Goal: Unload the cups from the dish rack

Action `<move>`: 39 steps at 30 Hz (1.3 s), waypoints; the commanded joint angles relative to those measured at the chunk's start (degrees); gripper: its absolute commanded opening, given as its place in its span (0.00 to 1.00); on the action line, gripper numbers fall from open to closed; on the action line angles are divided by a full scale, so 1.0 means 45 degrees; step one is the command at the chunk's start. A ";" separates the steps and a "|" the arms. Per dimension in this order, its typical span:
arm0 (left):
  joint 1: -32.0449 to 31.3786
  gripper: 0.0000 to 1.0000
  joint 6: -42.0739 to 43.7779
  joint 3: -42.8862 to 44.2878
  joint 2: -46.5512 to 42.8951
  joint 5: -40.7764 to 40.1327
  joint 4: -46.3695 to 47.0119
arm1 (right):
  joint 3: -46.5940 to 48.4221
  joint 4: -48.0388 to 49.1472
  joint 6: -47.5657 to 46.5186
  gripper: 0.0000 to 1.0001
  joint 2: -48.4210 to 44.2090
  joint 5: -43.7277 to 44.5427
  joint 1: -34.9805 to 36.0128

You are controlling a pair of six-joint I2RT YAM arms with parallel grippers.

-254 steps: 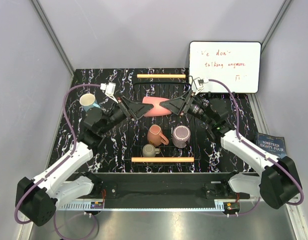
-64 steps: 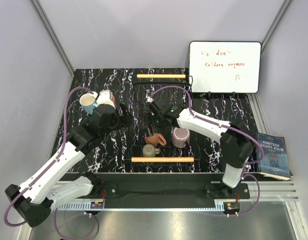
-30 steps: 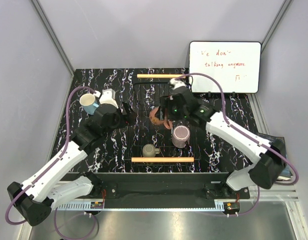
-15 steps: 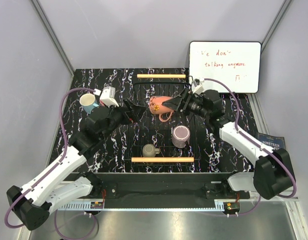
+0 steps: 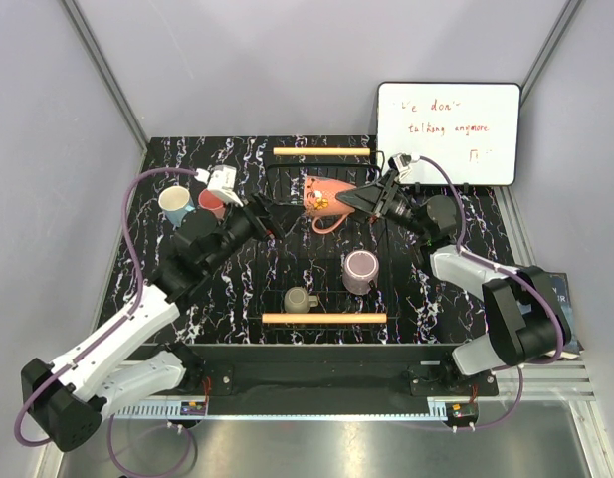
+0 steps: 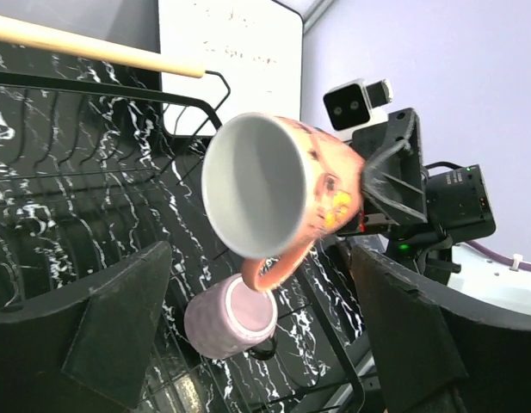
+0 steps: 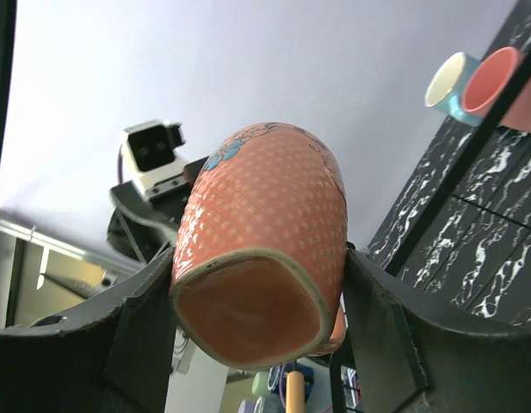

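Observation:
My right gripper [image 5: 352,202] [image 7: 258,277] is shut on the terracotta orange cup [image 5: 324,193] [image 7: 263,225], which it holds on its side above the back of the black dish rack [image 5: 287,261]. The cup's pale mouth [image 6: 252,185] faces my left gripper [image 5: 283,215] [image 6: 261,320], which is open just in front of it and not touching. The mauve cup [image 5: 360,271] [image 6: 230,317] and the small olive-grey cup [image 5: 300,299] stand in the rack. On the table at the left stand the light blue cup [image 5: 174,206] [image 7: 447,83] and the pink cup [image 5: 212,204] [image 7: 503,85].
Wooden bar handles [image 5: 321,151] [image 5: 323,318] mark the rack's far and near ends. A white whiteboard [image 5: 448,132] leans at the back right. A dark book [image 5: 543,291] lies off the table's right edge.
My right gripper has lifted the orange cup out of the rack, carried it toward the back and tipped it on its side. My left gripper has swung right from the pink cup toward it.

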 commanded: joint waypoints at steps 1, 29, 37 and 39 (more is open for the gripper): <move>0.0066 0.87 -0.0161 0.0413 0.0696 0.0839 0.1342 | 0.0207 0.2289 0.0684 0.00 -0.0604 -0.0747 0.0011; -0.0207 0.58 -0.1645 0.1019 0.2964 0.4237 0.4426 | 0.0031 0.1133 -0.0313 0.00 -0.0939 -0.1119 0.0734; -0.0364 0.26 -0.1743 0.0863 0.3082 0.4570 0.4623 | 0.0129 0.1172 -0.0371 0.00 -0.0685 -0.1235 0.1045; -0.0364 0.00 -0.1762 0.0941 0.3160 0.4668 0.4604 | 0.0109 0.1114 -0.0429 0.00 -0.0665 -0.1216 0.1104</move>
